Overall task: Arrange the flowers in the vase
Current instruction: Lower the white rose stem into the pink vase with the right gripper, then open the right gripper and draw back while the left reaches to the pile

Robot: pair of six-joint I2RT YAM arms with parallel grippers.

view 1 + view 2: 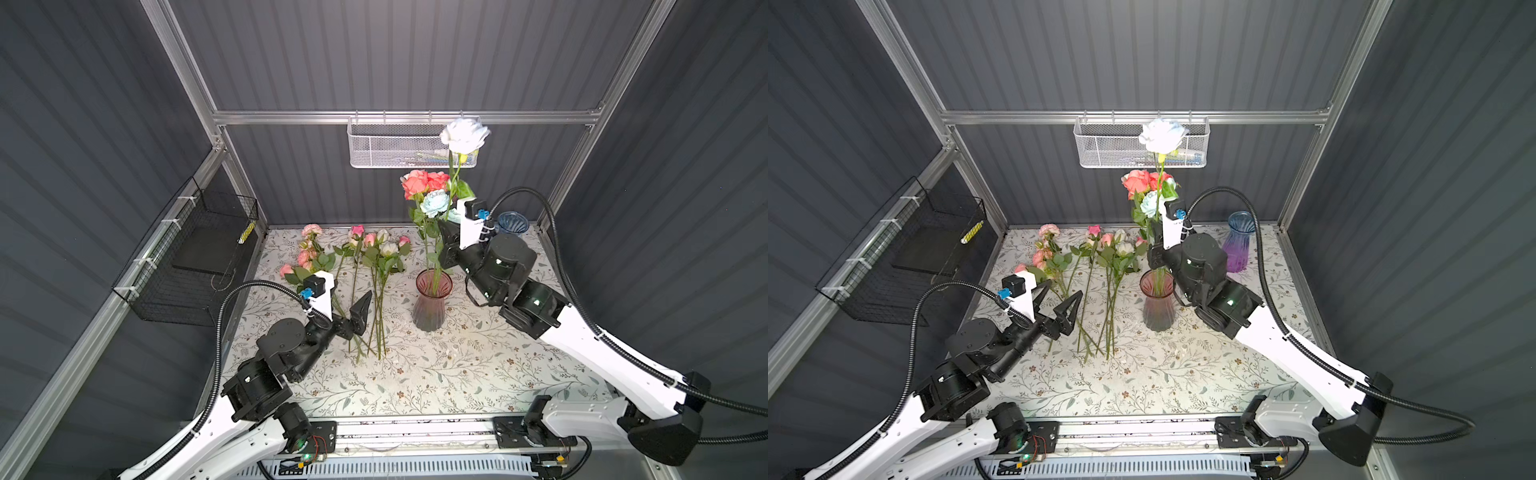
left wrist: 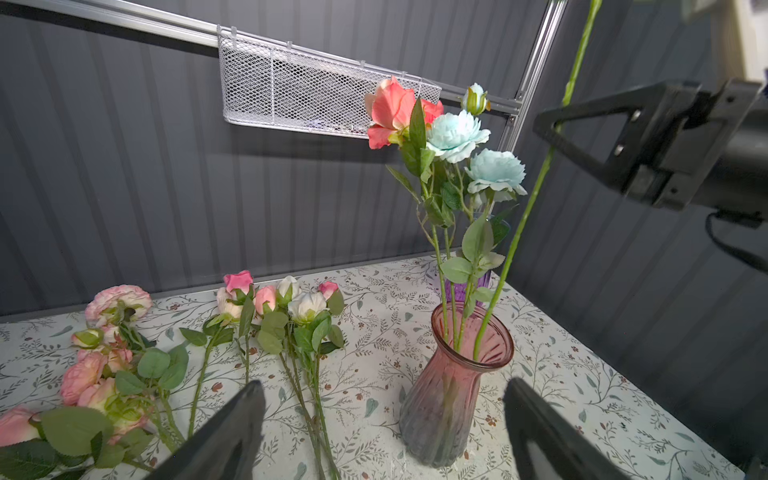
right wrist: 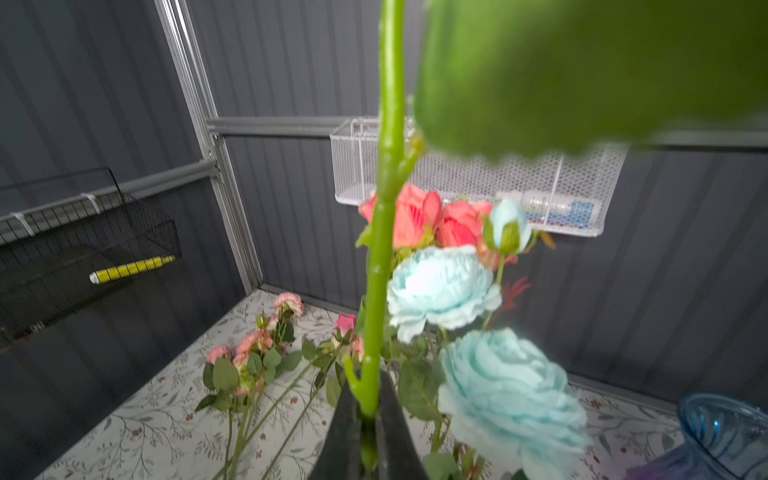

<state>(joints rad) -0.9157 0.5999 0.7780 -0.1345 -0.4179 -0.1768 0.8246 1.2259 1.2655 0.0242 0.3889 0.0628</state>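
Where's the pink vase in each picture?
Top view: pink vase right of the lying flowers, under the white flower.
Top view: same spot.
Left wrist view: pink vase beside the lying flowers.
Right wrist view: not in it.
Shared landmark: white mesh basket on the back wall.

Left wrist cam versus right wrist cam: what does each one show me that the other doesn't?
Left wrist only: the pink vase with stems in its mouth, the long stem among them, the right claw shut on that stem higher up, and the open left claw.
Right wrist only: the black basket on the side wall, and a close look at the fingers pinching the stem.
Both: the white basket, coral blooms, blue blooms, and loose flowers on the table.
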